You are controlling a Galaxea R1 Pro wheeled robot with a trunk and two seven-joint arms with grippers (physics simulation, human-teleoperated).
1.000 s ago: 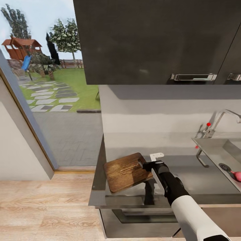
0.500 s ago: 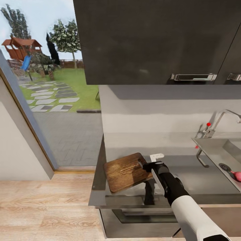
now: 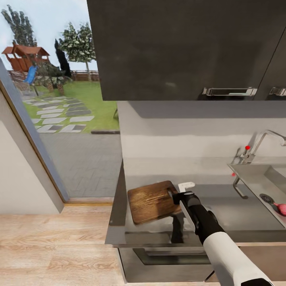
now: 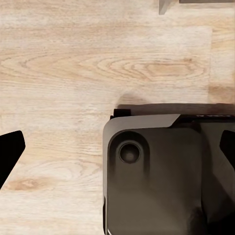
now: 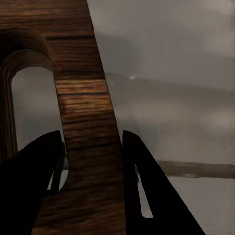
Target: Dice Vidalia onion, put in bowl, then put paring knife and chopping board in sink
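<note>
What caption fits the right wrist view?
Right gripper clamps the chopping board beside its slot handle, above the grey countertop.

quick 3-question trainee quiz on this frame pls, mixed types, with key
1. True or false: the right gripper has its jaws shut on the chopping board, at the slot-handle end.
2. Where is the Vidalia onion? A) on the board B) in the sink, by the drain C) on the floor
3. Fill in: the left wrist view looks down on pale wood ____.

Key: 1 true; 2 B; 3 floor.
</note>
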